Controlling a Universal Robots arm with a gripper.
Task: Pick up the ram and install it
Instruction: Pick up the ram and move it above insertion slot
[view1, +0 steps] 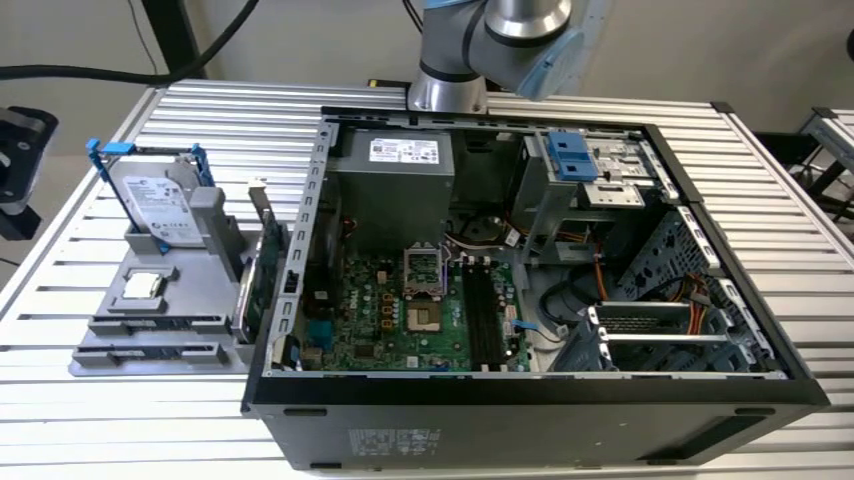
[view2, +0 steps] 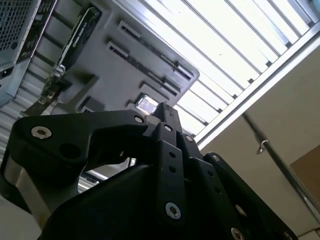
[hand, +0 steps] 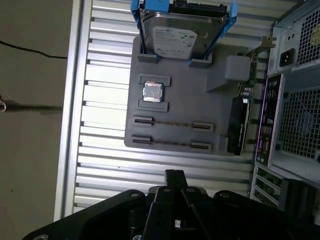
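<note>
Exterior view: we see an open computer case (view1: 315, 230) on a slatted aluminium table (view1: 214, 110), with the robot arm (view1: 494, 35) standing behind it. A grey fixture tray (view1: 100, 335) lies on the table, at the exterior view's left of the case. The tray carries a hard drive (view1: 160, 205) in a blue bracket, a processor (view1: 144, 286), an upright expansion card (view1: 267, 265) and two sticks of ram. The first ram stick (view1: 158, 322) stands on edge in the holder beside the processor. The second ram stick (view1: 150, 351) stands parallel to it in the next holder, at the tray's outer edge. Inside the case, the long black memory slots (view1: 487, 318) run along the motherboard (view1: 380, 320).

In both wrist views we see the gripper (hand: 174, 174) with its black fingertips pressed together and nothing between them. In the first wrist view it hangs over bare table slats just beyond the tray edge nearest the second ram stick, apart from both sticks.
</note>
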